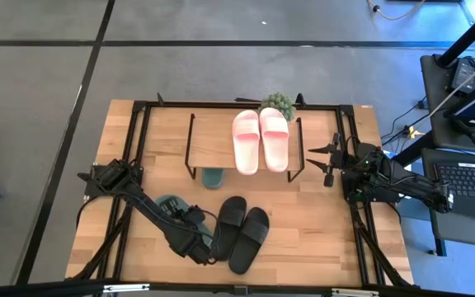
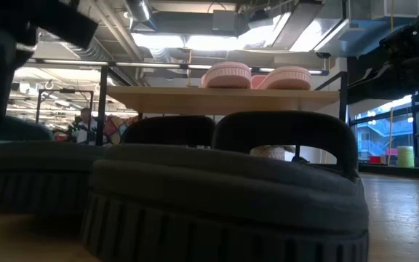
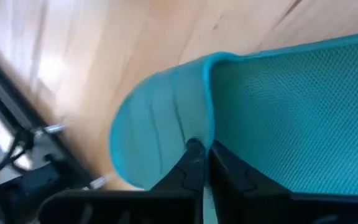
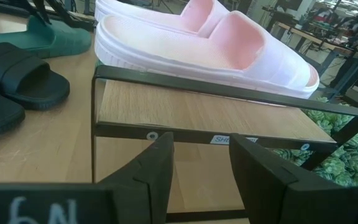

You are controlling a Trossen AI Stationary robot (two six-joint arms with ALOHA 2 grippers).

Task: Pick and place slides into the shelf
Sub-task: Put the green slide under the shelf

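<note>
The shelf point(image 1: 221, 140) stands mid-table, with the pale pink pair point(image 1: 261, 139) side by side on its top board, also seen in the right wrist view point(image 4: 229, 43). One dark green slide point(image 1: 213, 177) sticks out from under the shelf's near edge. The other green slide point(image 1: 169, 204) lies slantwise under my left arm, parts of both ends showing. My left gripper point(image 1: 196, 239) is shut on it. The black pair point(image 1: 242, 231) lies on the table beside it. My right gripper point(image 4: 201, 168) waits open at the shelf's right end point(image 1: 326, 161), pointing at it. My left gripper pinches the green slide by the strap's edge point(image 3: 207, 127), one finger on each face of the strap. The fingers point(image 3: 194, 158) come from above. My arm hides the contact in the high view, and I cannot tell whether the slide is lifted.
A green plant point(image 1: 277, 103) sits behind the shelf's far right corner. A black frame point(image 1: 134, 148) runs around the table. The black pair point(image 2: 224, 189) fills the low view's foreground. Bare wood lies between the shelf and the black pair, and to the right of the pair.
</note>
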